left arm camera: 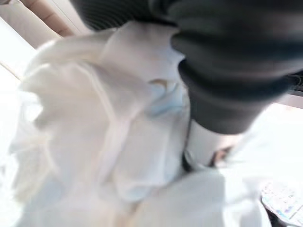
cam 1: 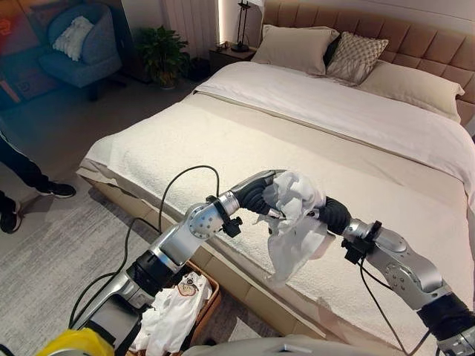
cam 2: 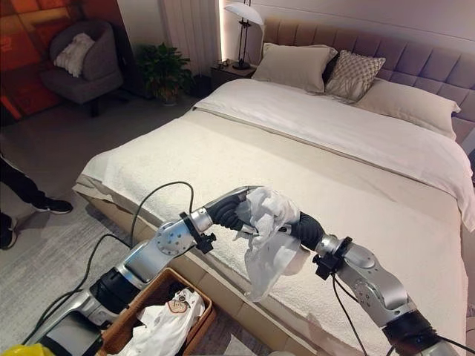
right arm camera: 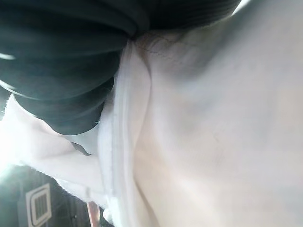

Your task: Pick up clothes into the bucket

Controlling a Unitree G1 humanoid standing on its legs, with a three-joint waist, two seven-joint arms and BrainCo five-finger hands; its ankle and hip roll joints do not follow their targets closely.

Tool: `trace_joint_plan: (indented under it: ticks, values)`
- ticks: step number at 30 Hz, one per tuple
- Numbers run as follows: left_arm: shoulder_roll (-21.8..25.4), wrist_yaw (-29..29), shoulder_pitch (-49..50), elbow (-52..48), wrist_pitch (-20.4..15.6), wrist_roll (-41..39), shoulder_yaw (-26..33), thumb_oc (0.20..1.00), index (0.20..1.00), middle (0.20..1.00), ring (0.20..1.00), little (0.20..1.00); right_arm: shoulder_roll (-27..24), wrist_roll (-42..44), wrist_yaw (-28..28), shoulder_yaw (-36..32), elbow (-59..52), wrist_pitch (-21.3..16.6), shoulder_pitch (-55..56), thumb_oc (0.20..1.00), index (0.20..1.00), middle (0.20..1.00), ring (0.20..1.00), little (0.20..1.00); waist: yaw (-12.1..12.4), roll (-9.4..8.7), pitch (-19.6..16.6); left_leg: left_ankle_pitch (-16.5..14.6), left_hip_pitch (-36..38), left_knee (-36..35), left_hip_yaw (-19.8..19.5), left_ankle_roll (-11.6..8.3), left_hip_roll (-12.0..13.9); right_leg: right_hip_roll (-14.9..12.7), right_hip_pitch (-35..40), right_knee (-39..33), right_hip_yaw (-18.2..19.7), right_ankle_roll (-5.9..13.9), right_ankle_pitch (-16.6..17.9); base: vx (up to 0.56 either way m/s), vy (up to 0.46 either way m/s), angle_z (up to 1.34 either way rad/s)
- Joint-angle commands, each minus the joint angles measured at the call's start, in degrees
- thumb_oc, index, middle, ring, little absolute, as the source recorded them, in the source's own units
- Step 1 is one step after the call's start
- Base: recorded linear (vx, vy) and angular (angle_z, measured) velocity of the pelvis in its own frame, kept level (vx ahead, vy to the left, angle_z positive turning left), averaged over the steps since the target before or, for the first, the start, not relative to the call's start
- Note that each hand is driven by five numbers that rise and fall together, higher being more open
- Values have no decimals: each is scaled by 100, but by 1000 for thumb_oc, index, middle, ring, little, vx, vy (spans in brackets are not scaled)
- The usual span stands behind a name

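Left eye view: I hold a limp white garment [cam 1: 297, 215] above the bed [cam 1: 223, 148] edge between both hands; fingers hidden, grip unclear.

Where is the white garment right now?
In the eye views the white garment hangs bunched between the left hand and right hand, above the bed's near edge, right of the bucket on the floor.

bed [cam 1: 223, 141], pillows [cam 1: 295, 47] — armchair [cam 1: 80, 46], plant [cam 1: 162, 50], lamp [cam 2: 243, 30]
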Motion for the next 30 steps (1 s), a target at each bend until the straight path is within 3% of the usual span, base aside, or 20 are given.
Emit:
trace_joint_plan:
  ticks: [1, 17, 18, 19, 30]
  values:
    - [-293, 29, -366, 283, -149, -7, -167, 200, 200, 200, 200, 200, 401, 230, 306, 331, -952, -378, -729, 200, 200, 200, 200, 200, 14, -232, -143, -379, -271, 354, 91, 69, -19, -40, -148, 271, 28, 44, -108, 0, 0, 0]
    - [-280, 44, -264, 277, -153, 1, -130, 200, 200, 200, 200, 200, 440, 153, 284, 282, -965, -411, -686, 219, 219, 219, 219, 219, 14, -229, -153, -437, -235, 351, 92, 68, -6, -28, -112, 281, 29, 47, -165, 8, -2, 0]
    - [-283, 55, -262, 282, -155, 5, -121, 200, 200, 200, 200, 200, 437, 149, 282, 265, -973, -412, -678, 564, 564, 564, 564, 564, 10, -232, -150, -388, -266, 353, 95, 72, -18, -39, -140, 278, 31, 46, -120, 0, 0, 0]
    - [-277, 77, -240, 282, -157, 16, -91, 200, 200, 200, 200, 200, 434, 97, 258, 245, -977, -421, -655, 1000, 1000, 1000, 1000, 1000, 7, -232, -161, -388, -272, 353, 94, 71, -14, -39, -146, 280, 30, 49, -119, 0, 0, 0]
    - [-230, 209, -92, 286, -145, -17, 138, 200, 200, 200, 200, 200, 379, -144, 151, 41, -901, -469, -511, 1000, 1000, 1000, 1000, 1000, 11, -231, -158, -448, -224, 341, 100, 66, -4, -26, -113, 282, 24, 52, -172, 16, -2, 0]
